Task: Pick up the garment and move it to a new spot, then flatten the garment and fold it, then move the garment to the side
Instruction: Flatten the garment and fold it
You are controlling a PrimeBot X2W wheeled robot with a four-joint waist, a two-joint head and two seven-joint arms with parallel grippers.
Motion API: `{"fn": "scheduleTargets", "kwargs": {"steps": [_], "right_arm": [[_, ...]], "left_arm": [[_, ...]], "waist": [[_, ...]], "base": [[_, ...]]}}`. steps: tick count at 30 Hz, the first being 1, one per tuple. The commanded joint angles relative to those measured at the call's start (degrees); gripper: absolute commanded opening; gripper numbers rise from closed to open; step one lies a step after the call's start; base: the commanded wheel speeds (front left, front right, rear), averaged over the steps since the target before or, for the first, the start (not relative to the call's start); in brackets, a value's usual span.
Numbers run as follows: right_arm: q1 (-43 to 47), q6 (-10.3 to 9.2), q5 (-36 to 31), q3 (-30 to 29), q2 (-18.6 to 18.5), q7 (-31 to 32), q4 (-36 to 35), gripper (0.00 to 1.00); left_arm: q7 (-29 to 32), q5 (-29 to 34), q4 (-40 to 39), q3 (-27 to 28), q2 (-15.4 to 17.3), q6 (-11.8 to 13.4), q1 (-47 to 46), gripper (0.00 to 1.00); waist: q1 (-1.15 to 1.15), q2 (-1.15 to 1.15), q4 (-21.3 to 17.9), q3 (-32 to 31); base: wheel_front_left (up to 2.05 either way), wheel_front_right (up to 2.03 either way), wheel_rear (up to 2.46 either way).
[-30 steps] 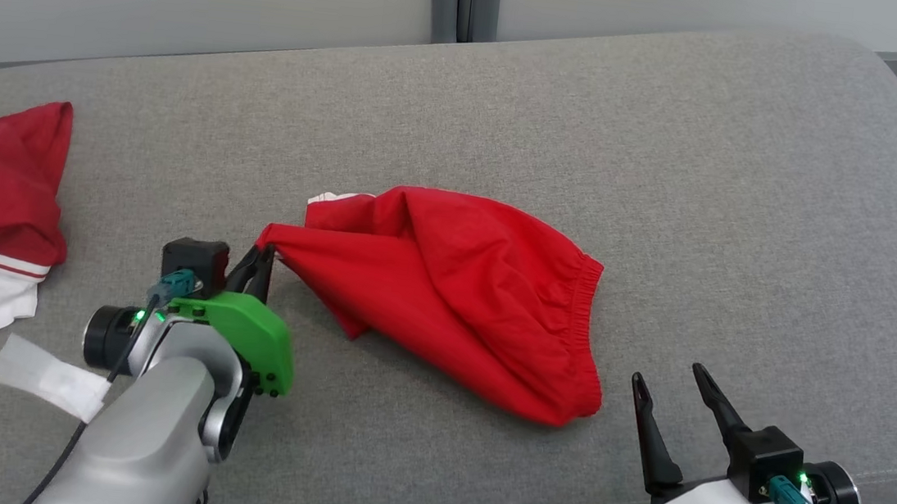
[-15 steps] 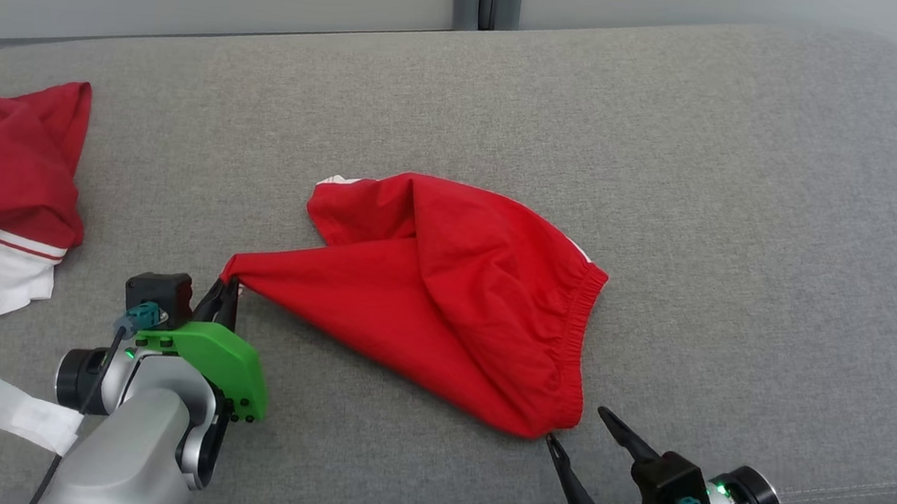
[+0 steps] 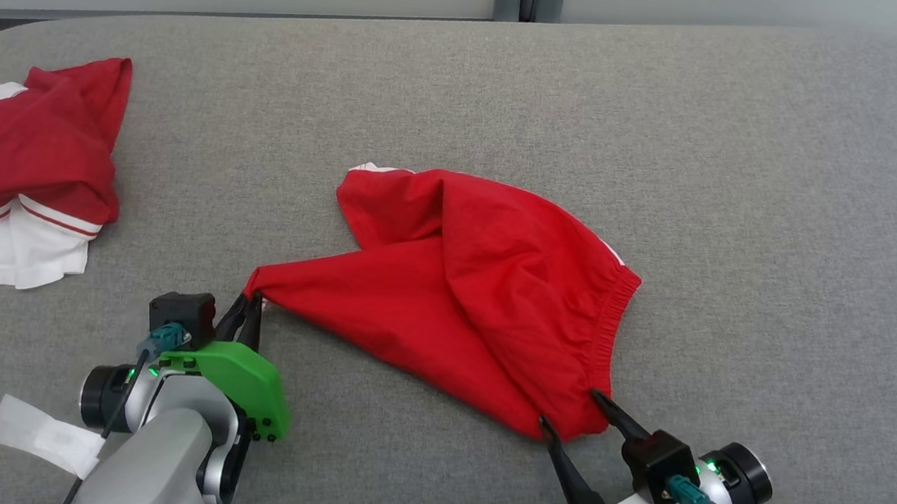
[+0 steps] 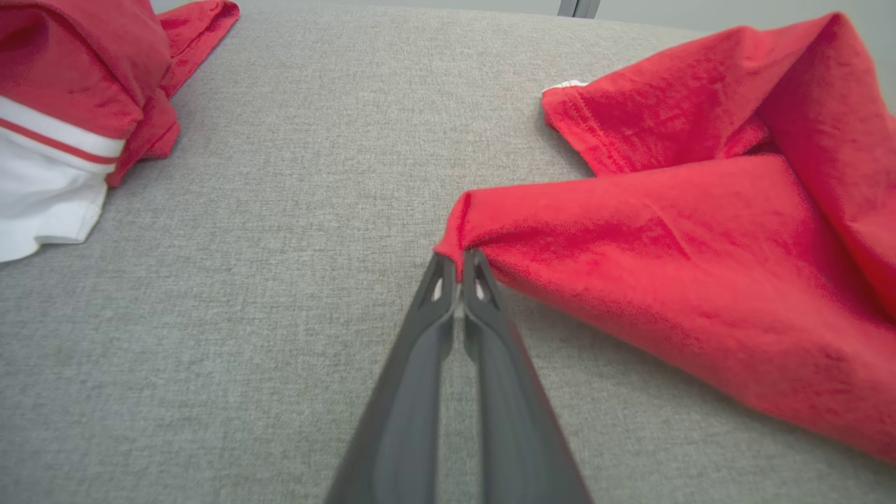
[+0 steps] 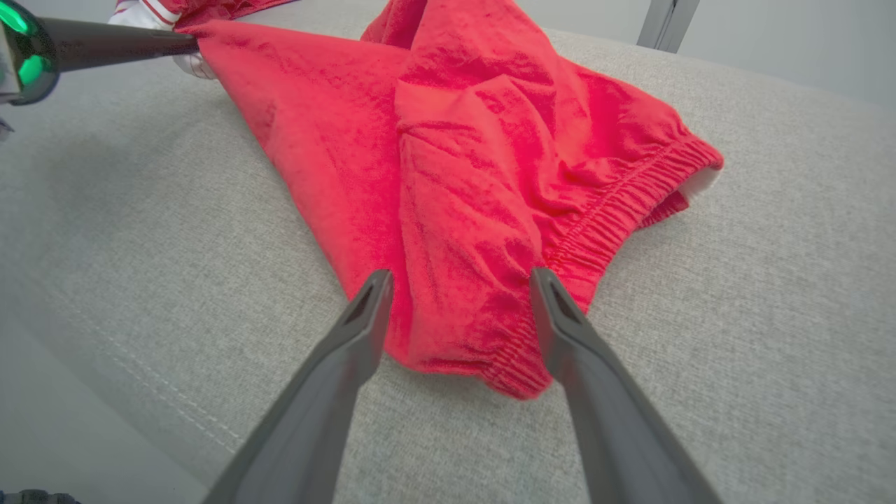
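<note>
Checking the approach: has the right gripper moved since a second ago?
Yes. The right gripper went left along the couch and now straddles the shorts' waistband corner.

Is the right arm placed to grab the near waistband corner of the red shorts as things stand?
Probably yes. The right gripper is open, its fingers straddling the near corner of the elastic waistband on the red shorts, with nothing in between. The left gripper pinches another corner, well clear.
</note>
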Motion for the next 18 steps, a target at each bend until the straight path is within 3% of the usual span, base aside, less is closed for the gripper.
{"fn": "scheduleTargets", "kwargs": {"steps": [1,10,16,17,18], "right_arm": [[-0.55,-0.06,0.36,0.1,-0.14,-0.54,0.43,1.0],[0.03,-0.06,-0.97,2.71,-2.22,1.18,3.66,1.0],[-0.89,-0.06,-2.27,2.43,-3.22,2.6,6.81,1.0],[-1.2,-0.06,-2.64,2.38,-3.35,2.84,7.39,0.92],[-1.47,-0.06,-2.9,2.45,-3.48,3.09,7.9,0.68]], "left_arm": [[-0.34,0.21,0.15,-0.06,0.25,0.31,0.81,1.0],[-0.46,1.19,-1.51,-0.27,0.86,0.64,1.63,1.0],[-0.44,2.98,-7.83,-0.12,1.26,1.71,4.65,1.0],[-0.45,3.31,-9.33,-0.08,1.51,2.08,5.54,1.0],[-0.44,3.66,-10.68,-0.06,1.78,2.28,6.44,1.0]], "waist": [[0.0,0.0,0.23,0.02],[0.0,0.0,2.88,-0.72],[0.0,0.0,5.72,-2.18],[0.0,0.0,6.18,-2.43],[0.0,0.0,6.6,-2.64]], "base": [[0.0,0.0,0.0],[0.0,0.0,0.0],[0.0,0.0,0.0],[0.0,0.0,0.0],[0.0,0.0,0.0]]}}
